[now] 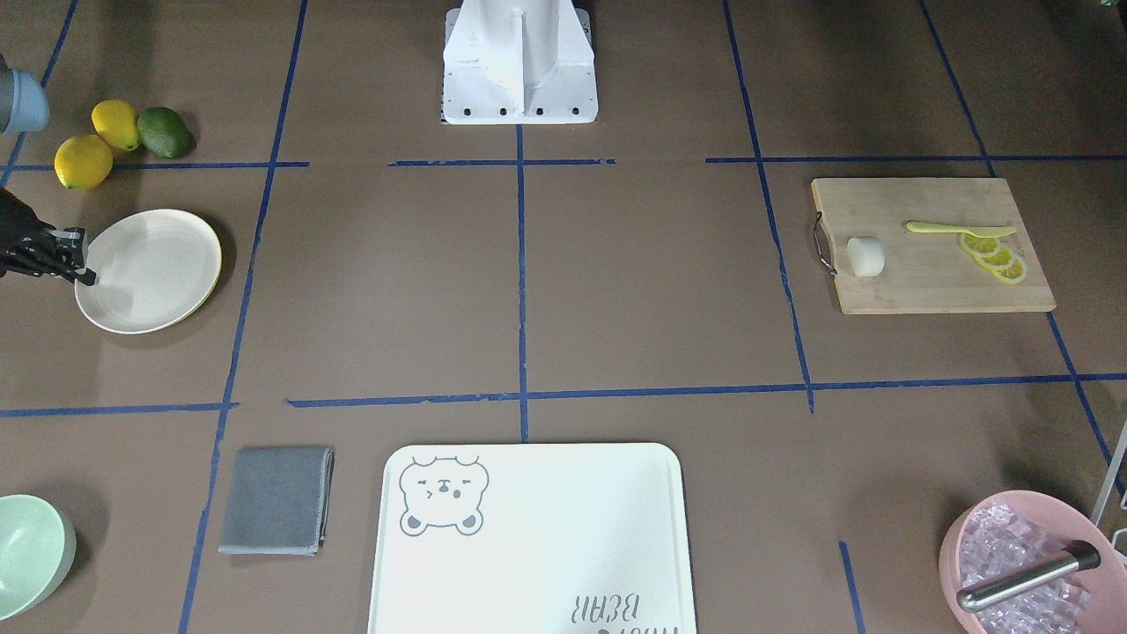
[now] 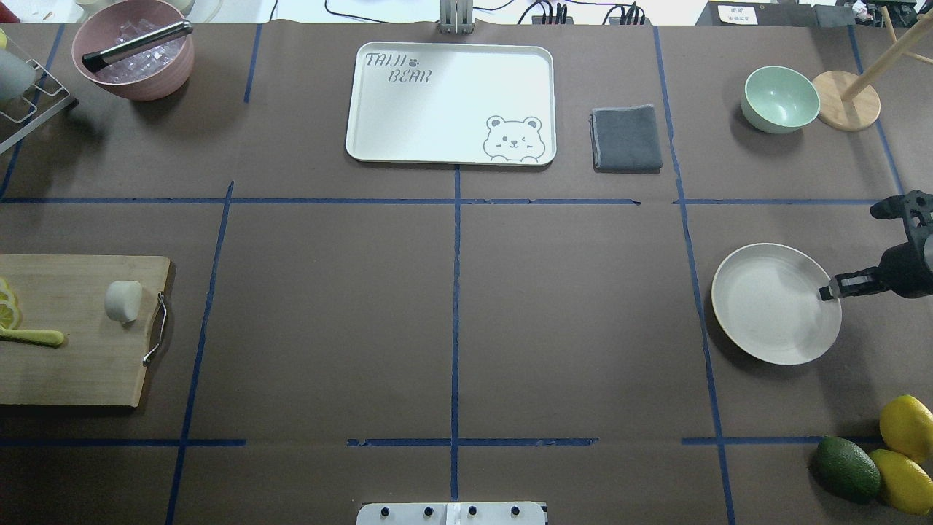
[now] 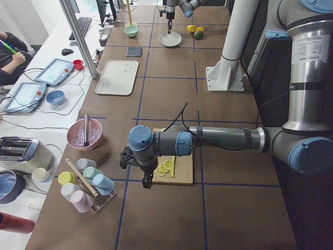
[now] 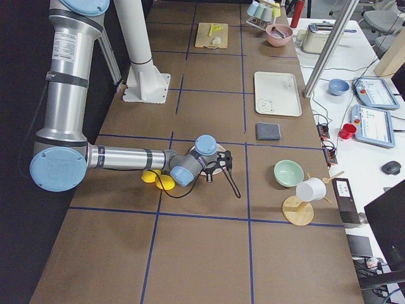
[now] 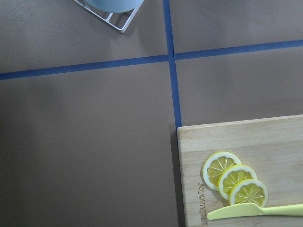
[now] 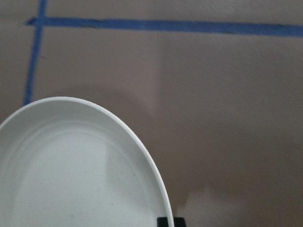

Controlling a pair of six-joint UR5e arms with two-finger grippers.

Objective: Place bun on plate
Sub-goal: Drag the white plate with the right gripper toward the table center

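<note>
The bun (image 1: 865, 256) is a small white lump lying on the wooden cutting board (image 1: 933, 282), next to the board's metal handle; it also shows in the overhead view as the bun (image 2: 122, 300). The plate (image 1: 150, 270), round and cream-white, is held up empty far across the table. My right gripper (image 2: 827, 292) reaches over the plate (image 2: 773, 302) at its rim, and its slim fingers look shut on that rim. My left gripper (image 3: 147, 182) hangs over the cutting board's far end near the lemon slices (image 5: 234, 178); whether it is open or shut I cannot tell.
A yellow plastic knife (image 1: 960, 229) lies on the board. Two lemons (image 2: 907, 445) and an avocado (image 2: 845, 468) sit near the plate. A bear-print tray (image 2: 408, 131), grey cloth (image 2: 625, 138), green bowl (image 2: 780, 98) and pink ice bowl (image 2: 135, 58) line the far side.
</note>
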